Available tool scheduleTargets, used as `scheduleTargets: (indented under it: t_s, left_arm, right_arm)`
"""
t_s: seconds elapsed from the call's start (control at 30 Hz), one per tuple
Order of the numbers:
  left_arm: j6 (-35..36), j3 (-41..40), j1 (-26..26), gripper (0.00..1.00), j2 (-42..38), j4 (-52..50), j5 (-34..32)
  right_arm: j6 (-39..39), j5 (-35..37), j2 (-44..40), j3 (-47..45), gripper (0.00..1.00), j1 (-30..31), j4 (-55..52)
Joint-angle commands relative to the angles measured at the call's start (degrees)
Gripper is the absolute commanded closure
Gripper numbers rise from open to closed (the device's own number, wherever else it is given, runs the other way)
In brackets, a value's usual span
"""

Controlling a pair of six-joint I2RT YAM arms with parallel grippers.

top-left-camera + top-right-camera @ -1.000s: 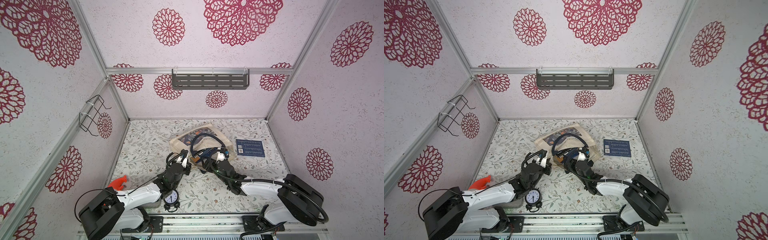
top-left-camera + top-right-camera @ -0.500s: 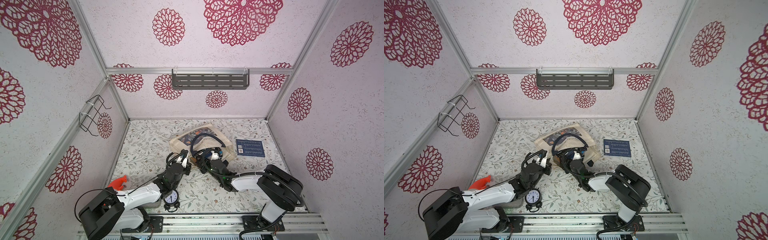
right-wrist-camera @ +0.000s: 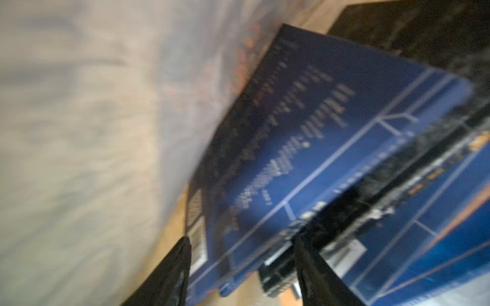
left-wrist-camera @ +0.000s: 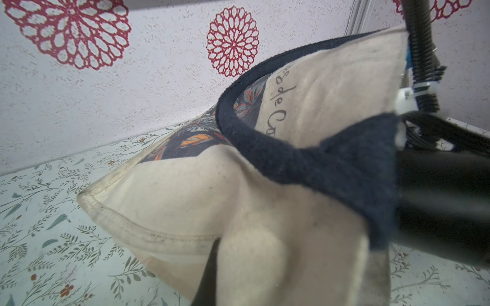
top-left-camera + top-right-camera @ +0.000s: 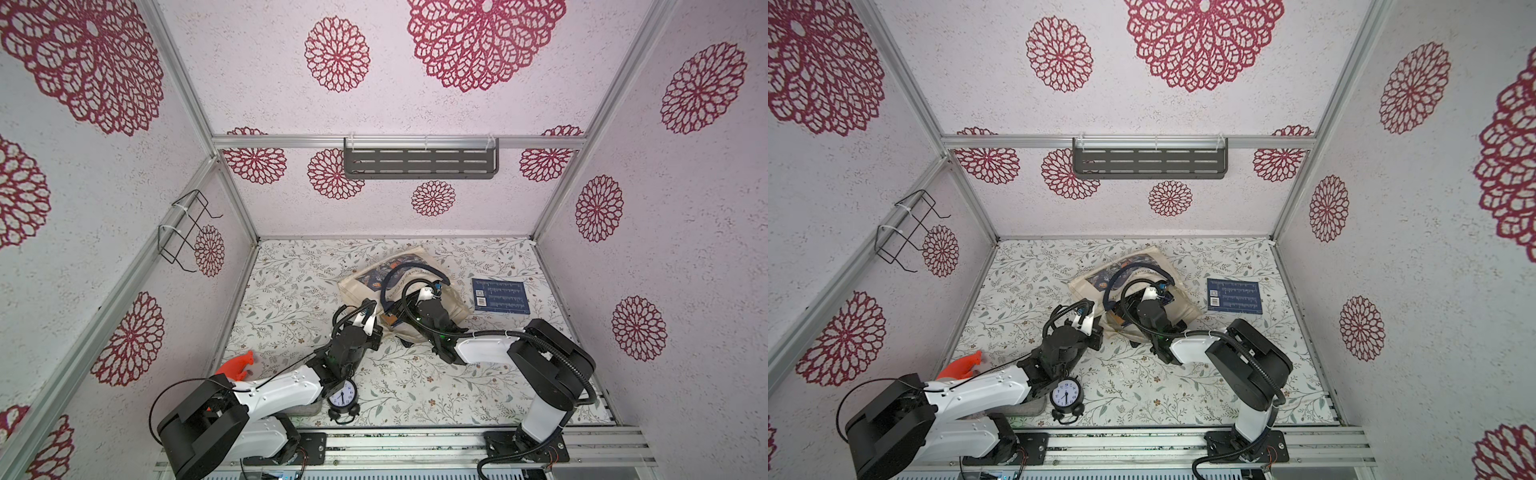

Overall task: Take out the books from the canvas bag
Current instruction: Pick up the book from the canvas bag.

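The cream canvas bag [image 5: 446,301] [image 5: 1177,305] lies mid-table in both top views, its navy handles [image 5: 411,272] looping up. My left gripper [image 4: 291,267] is shut on the bag's cloth near its mouth, holding that edge up [image 5: 374,318]. My right gripper [image 3: 242,262] reaches into the bag's mouth; its wrist [image 5: 428,309] shows in a top view. Its jaws stand open, astride the corner of a navy book [image 3: 318,132] that lies on more books [image 3: 437,225]. Another navy book [image 5: 500,295] [image 5: 1235,296] lies flat on the table right of the bag.
A black alarm clock [image 5: 343,397] stands by my left forearm near the front edge. An orange toy [image 5: 239,365] sits at the front left. A wire basket [image 5: 187,232] hangs on the left wall and a grey shelf [image 5: 419,162] on the back wall.
My right arm's elbow has swung left and its gripper has gone further into the bag's mouth, its jaws narrowing slightly. The left arm holds still.
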Motion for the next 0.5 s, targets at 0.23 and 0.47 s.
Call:
scheduleTargets:
  t_s: [0.23, 0.47]
  left_arm:
    - [0.51, 1.16, -1.56, 1.0, -2.24, 6.44, 2.51]
    - [0.59, 1.33, -1.58, 1.0, -1.63, 6.44, 2.6]
  right_arm:
    - [0.6, -3.94, 1.44, 7.22, 0.5, -4.18, -1.33]
    - [-2.69, -4.02, 0.17, 10.92, 0.59, -4.18, -4.23]
